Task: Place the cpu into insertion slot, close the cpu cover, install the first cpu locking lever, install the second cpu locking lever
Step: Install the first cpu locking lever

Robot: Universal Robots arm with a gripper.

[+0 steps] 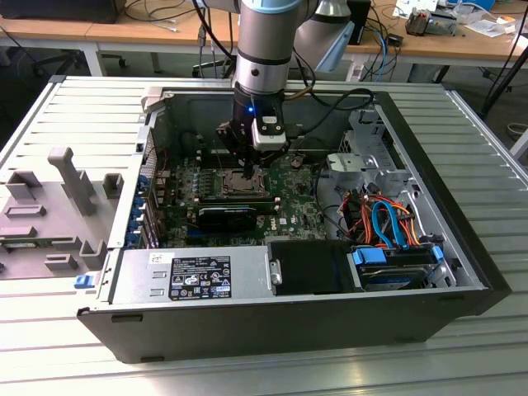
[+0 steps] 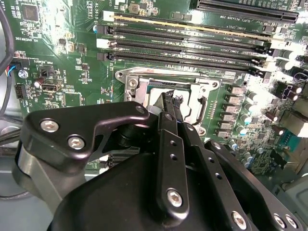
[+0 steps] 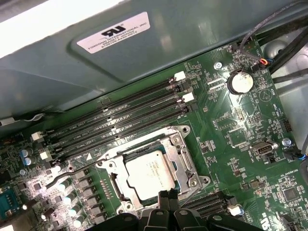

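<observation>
- I see the hand (image 3: pixel 168 196) with fingers pressed together, tips at the socket (image 3: pixel 156 171) edge.
- Chip (image 3: pixel 153 173) sits in the socket, cover (image 3: pixel 180 159) down around it.
- Memory slots (image 3: pixel 120 120) just beside; case wall (image 3: pixel 144 62) behind them.
</observation>
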